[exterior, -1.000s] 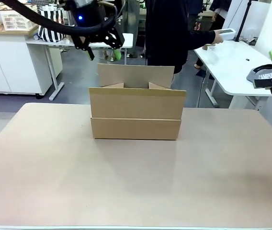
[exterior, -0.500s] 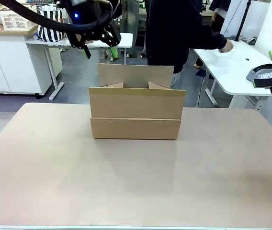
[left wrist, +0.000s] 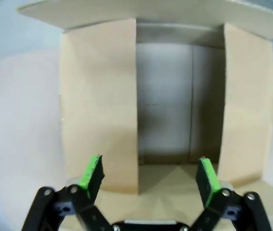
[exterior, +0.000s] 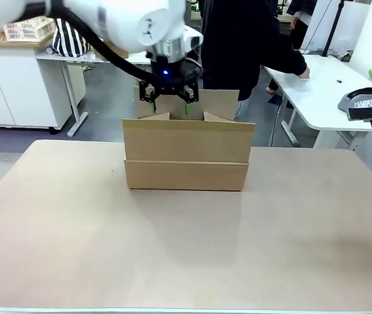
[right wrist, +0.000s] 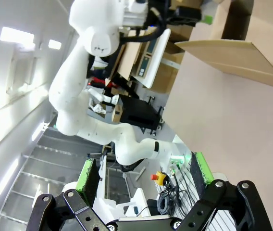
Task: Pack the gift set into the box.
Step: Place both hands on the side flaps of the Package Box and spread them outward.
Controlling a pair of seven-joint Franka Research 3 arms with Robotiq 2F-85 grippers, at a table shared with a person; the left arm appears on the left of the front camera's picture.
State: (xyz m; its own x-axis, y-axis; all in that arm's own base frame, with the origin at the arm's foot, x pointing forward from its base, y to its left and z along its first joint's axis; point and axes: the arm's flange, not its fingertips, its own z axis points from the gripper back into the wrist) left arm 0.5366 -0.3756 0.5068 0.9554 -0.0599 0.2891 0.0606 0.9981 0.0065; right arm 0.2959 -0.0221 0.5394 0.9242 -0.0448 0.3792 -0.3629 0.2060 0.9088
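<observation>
The box (exterior: 186,154) is a plain brown carton standing open in the middle of the table, its rear flap up. My left gripper (exterior: 169,106) hangs open just above its opening, pointing down. In the left wrist view, the left gripper (left wrist: 150,175) spreads its green pads over the box (left wrist: 175,96), whose bare floor shows between two folded side flaps. The right gripper (right wrist: 142,175) is open and holds nothing; from its side, the box (right wrist: 242,43) lies far off. The gift set is out of view.
A person in dark clothes (exterior: 235,39) stands behind the box, one hand (exterior: 302,72) on a white side table (exterior: 330,98) at the right. A grey printed item (exterior: 359,101) lies on that table. The tan tabletop (exterior: 186,248) spreads wide in front.
My left gripper has swung from the upper left, rightward and down, to just above the box's opening. The person's hand has dropped onto the white side table.
</observation>
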